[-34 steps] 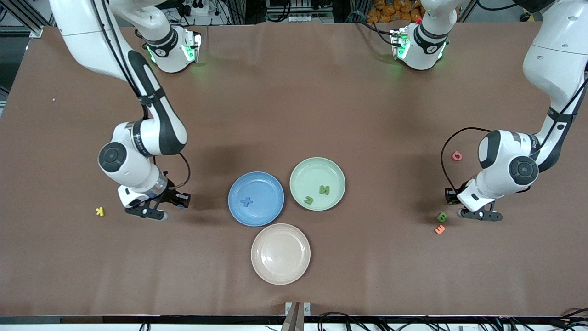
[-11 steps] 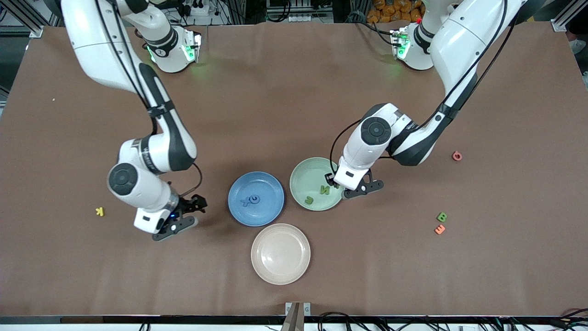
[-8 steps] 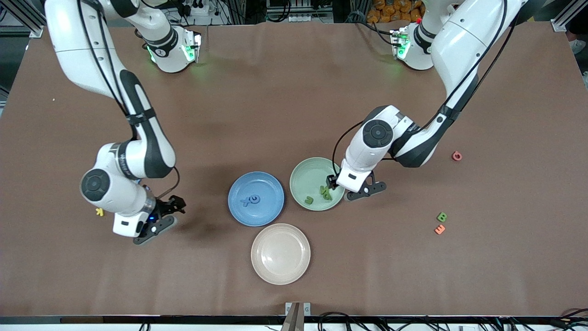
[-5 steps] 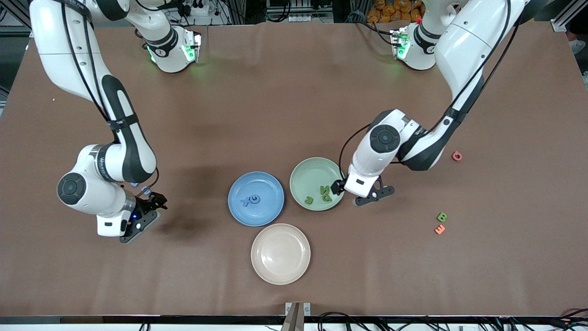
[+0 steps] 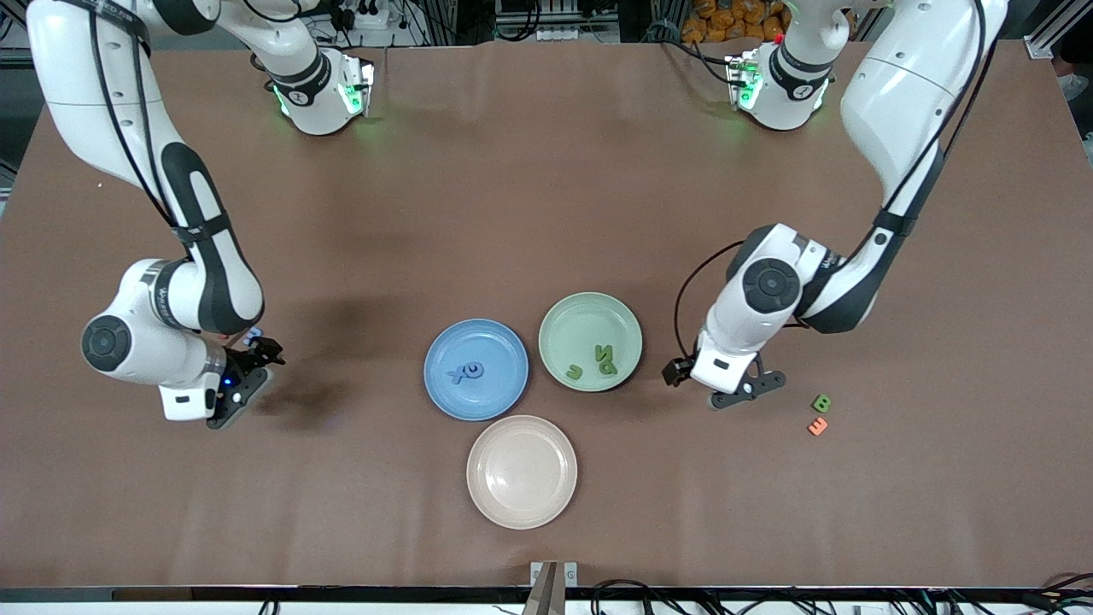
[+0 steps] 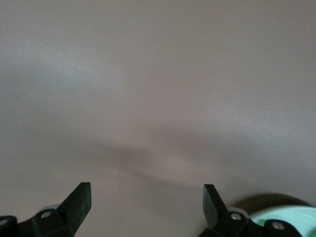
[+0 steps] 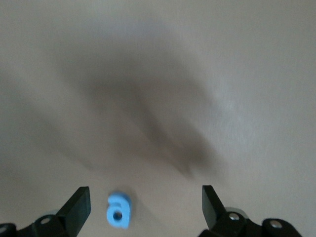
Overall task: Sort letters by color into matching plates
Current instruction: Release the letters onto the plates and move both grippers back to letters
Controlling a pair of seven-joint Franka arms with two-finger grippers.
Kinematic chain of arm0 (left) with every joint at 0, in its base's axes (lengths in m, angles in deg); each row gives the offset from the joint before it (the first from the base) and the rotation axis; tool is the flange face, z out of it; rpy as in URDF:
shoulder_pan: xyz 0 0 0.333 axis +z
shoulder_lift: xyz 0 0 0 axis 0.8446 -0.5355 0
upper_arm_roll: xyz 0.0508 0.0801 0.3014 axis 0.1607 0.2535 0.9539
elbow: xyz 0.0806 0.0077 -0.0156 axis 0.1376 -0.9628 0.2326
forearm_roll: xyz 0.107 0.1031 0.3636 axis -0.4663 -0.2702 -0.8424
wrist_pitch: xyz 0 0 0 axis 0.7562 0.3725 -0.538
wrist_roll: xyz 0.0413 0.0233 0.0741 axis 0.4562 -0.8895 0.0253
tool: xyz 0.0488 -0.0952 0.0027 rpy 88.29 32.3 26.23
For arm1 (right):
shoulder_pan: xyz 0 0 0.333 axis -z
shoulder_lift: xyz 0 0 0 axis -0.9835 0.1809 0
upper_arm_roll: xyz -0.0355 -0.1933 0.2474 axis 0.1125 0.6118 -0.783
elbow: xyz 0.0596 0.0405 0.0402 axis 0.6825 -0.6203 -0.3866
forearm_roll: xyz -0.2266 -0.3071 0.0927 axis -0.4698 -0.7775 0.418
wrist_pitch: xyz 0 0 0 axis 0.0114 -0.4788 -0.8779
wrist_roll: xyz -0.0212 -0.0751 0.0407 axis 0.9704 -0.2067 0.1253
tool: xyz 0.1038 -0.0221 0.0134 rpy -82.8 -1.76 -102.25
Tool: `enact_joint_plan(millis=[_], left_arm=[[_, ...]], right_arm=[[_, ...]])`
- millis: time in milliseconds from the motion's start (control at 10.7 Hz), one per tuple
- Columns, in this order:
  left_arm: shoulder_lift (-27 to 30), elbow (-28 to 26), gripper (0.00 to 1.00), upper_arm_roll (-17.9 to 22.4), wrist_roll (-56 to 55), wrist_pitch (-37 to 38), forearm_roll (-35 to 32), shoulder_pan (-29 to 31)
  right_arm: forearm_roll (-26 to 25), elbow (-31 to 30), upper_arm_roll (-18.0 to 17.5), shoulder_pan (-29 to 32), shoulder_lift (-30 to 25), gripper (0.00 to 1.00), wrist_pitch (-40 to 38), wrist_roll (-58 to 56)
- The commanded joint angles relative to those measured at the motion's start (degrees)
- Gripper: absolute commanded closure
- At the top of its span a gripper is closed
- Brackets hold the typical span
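Both tools gape empty: right tool (image 5: pixel 243 382) over blue letter (image 7: pixel 118 216), left tool (image 5: pixel 726 389) near green letter (image 5: pixel 821 402); light, stiff, small letters, pinch flat sides

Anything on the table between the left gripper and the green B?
No. In the front view, only bare brown table lies between the open left gripper and the green B; the orange letter sits just nearer the camera than the B.
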Motion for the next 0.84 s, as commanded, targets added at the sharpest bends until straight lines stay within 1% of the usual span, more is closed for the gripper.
enact_joint_plan(millis=[0,186,373,559,746], left_arm=[[1.2,-0.3,0.0,-0.2,5.0,3.5,-0.6,3.8],[0.9,-0.3,0.0,-0.1,4.6,4.1,-0.1,6.2],[0.4,-0.3,0.0,0.9,4.9,4.4,-0.8,9.5],[0.3,-0.4,0.0,3.6,4.4,4.6,-0.7,10.1],[0.0,-0.3,0.0,6.3,3.7,4.6,-0.7,10.2]], right_arm=[[-1.0,-8.0,-1.0,2.3,-4.5,0.0,3.3,-3.3],[-1.0,-10.4,-1.0,2.2,-4.6,0.0,7.1,-2.7],[-1.0,-12.5,-1.1,2.2,-4.6,0.0,10.1,-2.7],[-1.0,-14.8,-1.1,2.0,-4.5,0.0,13.7,-2.7],[-1.0,-15.2,-1.2,1.8,-4.4,0.0,14.5,-2.7]])
